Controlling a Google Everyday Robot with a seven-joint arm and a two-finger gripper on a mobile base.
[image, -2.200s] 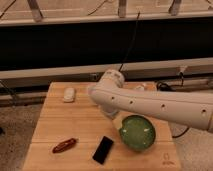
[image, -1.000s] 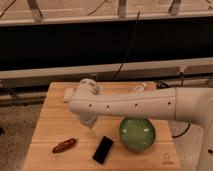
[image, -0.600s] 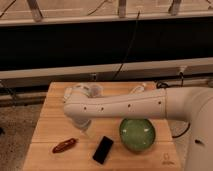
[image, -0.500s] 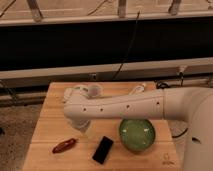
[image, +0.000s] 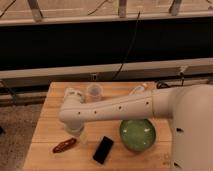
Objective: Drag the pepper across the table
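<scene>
The pepper (image: 65, 145) is a small red-brown chili lying on the light wooden table (image: 47, 120) near its front left. My white arm reaches in from the right across the middle of the table. Its gripper (image: 79, 135) hangs down from the arm's left end, just right of and slightly behind the pepper, well above the tabletop. It does not appear to hold anything.
A flat black phone (image: 103, 149) lies right of the pepper. A green bowl (image: 138, 134) sits further right. A clear cup (image: 94, 91) and a small white object (image: 70, 93) stand at the back of the table. A logo mark (image: 166, 159) is at the front right corner.
My arm has swung left and lowered, bringing the gripper from mid-table to just beside the pepper. The pepper, phone and bowl have not moved.
</scene>
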